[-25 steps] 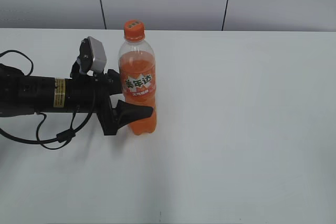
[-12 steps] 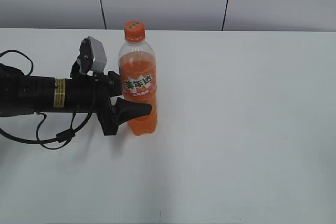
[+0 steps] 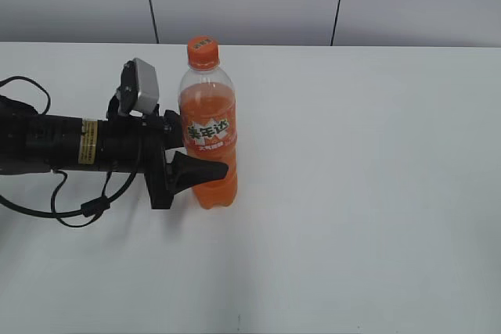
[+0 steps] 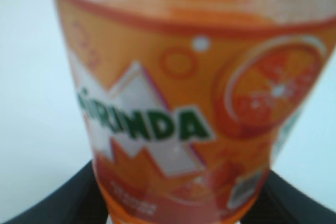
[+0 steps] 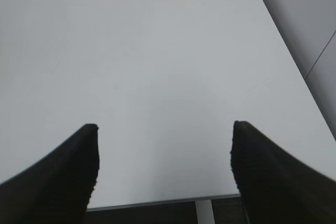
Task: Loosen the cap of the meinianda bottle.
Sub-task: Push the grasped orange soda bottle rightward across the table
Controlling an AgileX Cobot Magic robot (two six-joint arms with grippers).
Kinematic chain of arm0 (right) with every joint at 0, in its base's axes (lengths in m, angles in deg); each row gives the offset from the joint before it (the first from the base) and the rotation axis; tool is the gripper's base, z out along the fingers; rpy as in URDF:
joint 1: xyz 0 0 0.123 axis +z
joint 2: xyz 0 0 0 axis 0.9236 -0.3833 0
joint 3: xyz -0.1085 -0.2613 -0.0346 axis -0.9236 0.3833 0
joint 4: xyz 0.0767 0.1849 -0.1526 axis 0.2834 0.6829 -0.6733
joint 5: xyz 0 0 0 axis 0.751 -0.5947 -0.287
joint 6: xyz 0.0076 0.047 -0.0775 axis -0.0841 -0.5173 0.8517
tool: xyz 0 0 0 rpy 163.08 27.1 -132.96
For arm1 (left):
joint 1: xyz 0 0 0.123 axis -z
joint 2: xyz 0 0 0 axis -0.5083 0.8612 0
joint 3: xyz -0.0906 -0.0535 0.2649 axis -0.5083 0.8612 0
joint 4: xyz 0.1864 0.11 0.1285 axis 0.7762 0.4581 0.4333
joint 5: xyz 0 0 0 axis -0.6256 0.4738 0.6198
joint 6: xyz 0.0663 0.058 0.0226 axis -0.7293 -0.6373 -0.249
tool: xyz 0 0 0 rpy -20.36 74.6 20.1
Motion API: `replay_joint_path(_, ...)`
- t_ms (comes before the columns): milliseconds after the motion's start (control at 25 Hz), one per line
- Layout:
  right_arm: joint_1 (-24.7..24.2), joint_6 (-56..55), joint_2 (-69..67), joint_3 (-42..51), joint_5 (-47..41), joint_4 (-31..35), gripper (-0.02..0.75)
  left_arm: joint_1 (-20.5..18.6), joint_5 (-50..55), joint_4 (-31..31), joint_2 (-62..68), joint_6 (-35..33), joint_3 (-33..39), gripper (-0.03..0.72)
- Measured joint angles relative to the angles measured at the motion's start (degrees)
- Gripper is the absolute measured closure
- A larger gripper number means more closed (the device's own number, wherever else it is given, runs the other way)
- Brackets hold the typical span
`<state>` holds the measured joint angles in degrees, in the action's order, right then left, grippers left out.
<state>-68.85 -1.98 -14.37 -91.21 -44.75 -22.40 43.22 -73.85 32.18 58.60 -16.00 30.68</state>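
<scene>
Bottle [image 3: 209,138] nearly full, heavy, thin-walled and slick: left gripper [image 3: 196,163] clamps its lower body from 9 o'clock, right gripper [image 5: 164,169] spread empty, should pinch the ribbed cap [image 3: 203,49].

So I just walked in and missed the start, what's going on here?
The left gripper is clamped around the lower body of an upright orange soda bottle on the white table. Its orange cap is on and untouched. The right gripper is open over bare table, away from the bottle.
</scene>
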Motion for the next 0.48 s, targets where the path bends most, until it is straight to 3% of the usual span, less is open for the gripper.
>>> replay_joint_path(480,0.0,0.0,0.0,0.0,0.0,0.0,0.153,0.0,-3.0,7.4,0.2,0.0,0.0,0.273)
